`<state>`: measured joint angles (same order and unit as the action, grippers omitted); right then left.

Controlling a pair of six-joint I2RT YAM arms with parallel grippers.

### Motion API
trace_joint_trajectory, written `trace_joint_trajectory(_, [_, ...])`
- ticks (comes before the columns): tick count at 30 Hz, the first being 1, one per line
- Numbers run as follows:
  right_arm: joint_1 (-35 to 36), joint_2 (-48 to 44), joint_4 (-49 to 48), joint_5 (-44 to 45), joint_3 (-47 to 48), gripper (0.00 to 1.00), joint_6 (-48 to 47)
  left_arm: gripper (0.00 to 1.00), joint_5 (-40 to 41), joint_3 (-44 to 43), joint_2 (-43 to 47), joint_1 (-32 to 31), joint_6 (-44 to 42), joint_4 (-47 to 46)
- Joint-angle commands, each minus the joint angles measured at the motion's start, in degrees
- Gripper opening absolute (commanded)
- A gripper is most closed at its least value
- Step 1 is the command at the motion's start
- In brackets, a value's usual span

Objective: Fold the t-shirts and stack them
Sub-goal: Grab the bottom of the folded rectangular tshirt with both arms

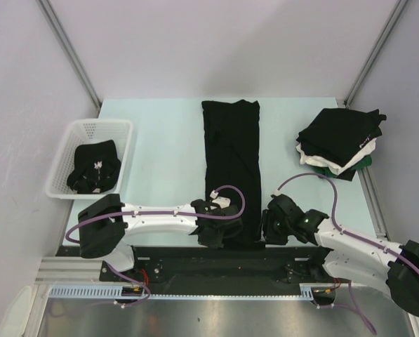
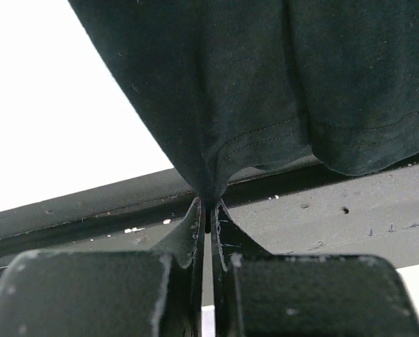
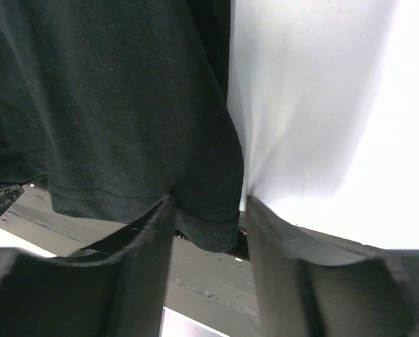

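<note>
A black t-shirt (image 1: 230,161), folded into a long strip, lies down the middle of the table. My left gripper (image 1: 220,235) sits at its near left corner. In the left wrist view the left gripper (image 2: 208,207) is shut on a pinch of the hem of the t-shirt (image 2: 265,84). My right gripper (image 1: 265,228) is at the near right corner. In the right wrist view the right gripper (image 3: 208,210) stands open, with the hem corner of the t-shirt (image 3: 125,105) hanging between its fingers. A stack of folded t-shirts (image 1: 339,140), black over white and green, lies at the back right.
A white mesh basket (image 1: 104,125) at the left holds a crumpled black t-shirt (image 1: 93,168). A black rail (image 1: 216,256) runs along the table's near edge under both grippers. Grey walls close in the table at the left, back and right.
</note>
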<state>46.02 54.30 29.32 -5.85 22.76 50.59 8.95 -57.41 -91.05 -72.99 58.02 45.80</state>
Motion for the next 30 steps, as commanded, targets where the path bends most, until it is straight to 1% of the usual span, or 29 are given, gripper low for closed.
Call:
trace_joint_trajectory(1, [0.3,0.63,-1.64,0.75,-0.7,0.45,0.65,0.03,0.54,-0.34,2.1,-0.48,0.16,0.34])
trace_joint_trajectory(2, [0.3,0.63,-1.64,0.75,-0.79,0.42,0.74,0.03,0.63,-0.42,2.19,-0.4,0.16,0.6])
trace_joint_trajectory(4, [0.39,0.72,-1.63,0.49,-0.79,0.23,0.83,0.03,0.8,-0.42,2.45,-0.48,0.25,0.52])
trace_joint_trajectory(6, [0.39,0.54,-1.46,0.31,-0.7,0.0,1.09,0.03,0.89,-0.42,2.36,-0.4,0.34,0.61])
trace_joint_trajectory(9, [0.39,-0.07,-0.94,0.13,-0.44,0.0,1.0,0.02,0.89,-0.69,2.36,-0.4,0.17,0.95])
trace_joint_trajectory(15, [0.3,-2.44,2.05,-0.22,1.75,0.0,0.48,0.02,3.61,-1.3,4.82,-0.4,0.34,3.85])
trace_joint_trajectory(21, [0.3,-4.12,6.1,-0.22,7.11,0.0,-0.31,0.01,8.01,-4.73,8.34,-0.22,0.78,7.54])
trace_joint_trajectory(25, [0.04,-2.63,7.15,-0.48,10.1,0.0,-1.89,0.01,9.77,-7.45,9.13,0.92,-0.45,8.86])
trace_joint_trajectory(28, [-1.63,-0.7,7.77,-1.27,13.18,0.0,-3.65,0.01,10.38,-9.3,8.96,2.24,-1.85,9.22])
trace_joint_trajectory(30, [-4.09,0.79,8.12,-2.24,15.81,0.0,-5.93,0.0,11.61,-10.53,9.04,3.2,-2.64,9.3])
